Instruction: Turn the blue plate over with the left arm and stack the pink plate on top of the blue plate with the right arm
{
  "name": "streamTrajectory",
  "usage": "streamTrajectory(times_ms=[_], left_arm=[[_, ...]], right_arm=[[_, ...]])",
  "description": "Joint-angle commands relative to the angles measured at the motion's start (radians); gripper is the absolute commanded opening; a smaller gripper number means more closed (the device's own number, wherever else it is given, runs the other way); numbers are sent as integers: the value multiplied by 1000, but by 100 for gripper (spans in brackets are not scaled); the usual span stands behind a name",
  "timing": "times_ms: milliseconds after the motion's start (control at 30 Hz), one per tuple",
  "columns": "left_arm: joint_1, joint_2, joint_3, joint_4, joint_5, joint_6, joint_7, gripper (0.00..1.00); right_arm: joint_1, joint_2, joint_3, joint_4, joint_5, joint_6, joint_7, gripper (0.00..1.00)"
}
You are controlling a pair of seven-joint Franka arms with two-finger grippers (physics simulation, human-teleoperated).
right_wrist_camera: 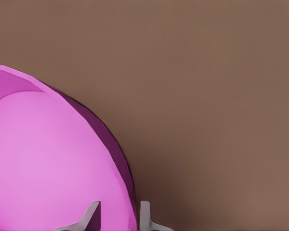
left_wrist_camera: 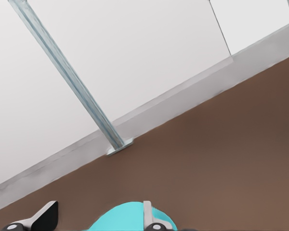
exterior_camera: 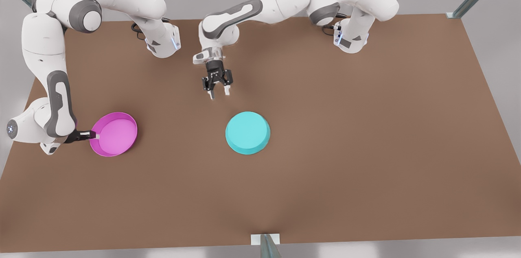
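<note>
No readable text, labels, brands, numbers or signs anywhere: none on plates, arms, grippers, table or frame posts.

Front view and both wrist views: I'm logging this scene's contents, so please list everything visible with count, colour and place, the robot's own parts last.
blue plate: one, cyan, base up, mid-table, apart from the pink one.
pink plate: one, magenta, tilted with its inside showing, at the front view's left.
table: one, brown, under everything.
frame posts: grey metal, at the table's edges.
left gripper: one, black, open, hanging above the table behind the blue plate.
right gripper: one, black, fingers straddling the pink plate's rim at the front view's left.
arms: two, white with grey joints, based at the far edge.
</note>
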Motion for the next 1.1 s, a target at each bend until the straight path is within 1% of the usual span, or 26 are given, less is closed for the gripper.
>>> streamTrajectory(times_ms=[0,33,67,100,133,200,233,267,300,333,367,400,433,467,500,533,567,600,700,733,767,800,833,900,967,1067], left_arm=[[8,-16,1,-2,-257,1,13,82],[57,-128,-1,-17,-412,7,85,82],[129,-260,-1,-101,-553,16,198,85],[206,-325,-2,-108,-664,25,289,85],[296,-407,-1,-117,-783,29,411,85],[492,-527,-1,-126,-1015,52,652,86],[595,-561,1,-128,-1121,59,786,86],[713,-605,13,-178,-1245,47,939,88],[816,-674,15,-270,-1296,48,978,88],[876,-713,47,-296,-1331,22,1056,88],[895,-731,142,-301,-1389,9,1200,91],[895,-770,219,-315,-1438,-14,1261,98],[895,-783,274,-315,-1471,-21,1300,99],[896,-800,298,-315,-1472,-50,1327,99],[928,-862,318,-358,-1483,-62,1461,99],[934,-822,332,-312,-1497,-119,1490,100],[933,-697,340,-157,-1523,-166,1476,100],[930,-659,341,-100,-1523,-188,1476,100],[925,-668,346,-103,-1537,-179,1489,100],[925,-670,351,-129,-1541,-125,1490,100],[889,-681,351,-143,-1500,-53,1476,100],[885,-690,349,-157,-1468,-56,1473,100],[885,-719,349,-204,-1452,-88,1490,100],[899,-750,349,-241,-1463,-137,1492,100],[901,-757,349,-241,-1465,-217,1487,100],[899,-737,346,-226,-1471,-217,1489,100]], right_arm=[[0,0,0,0,0,0,0,44],[0,0,0,0,0,0,0,44],[0,1,2,0,0,2,0,44],[0,8,2,2,2,2,-2,42],[-3,8,2,2,0,2,-3,36],[-3,9,0,8,2,2,-21,34],[-3,9,0,6,0,0,-21,34],[-3,9,0,6,0,0,-21,34],[-5,11,0,8,0,2,-21,34],[-8,17,2,9,2,2,-21,35],[-8,18,2,9,2,2,-21,35],[-8,23,0,14,2,2,-21,35],[-8,24,2,14,2,2,-20,35],[-8,26,2,14,2,2,-20,35],[-9,26,9,14,2,2,-20,35],[-11,25,11,14,2,2,-20,30],[-12,25,12,14,0,2,-21,21],[-12,25,12,14,0,0,-21,21],[-12,23,12,14,0,0,-23,21],[-12,23,12,14,0,0,-23,21],[-12,23,12,15,0,0,-23,21],[-12,21,14,14,0,-2,-23,21],[-11,20,14,14,0,-2,-21,21],[-8,-5,29,12,0,-32,-9,21],[-2,-15,29,12,2,-32,-11,21],[0,-22,29,14,41,-57,-20,21]])
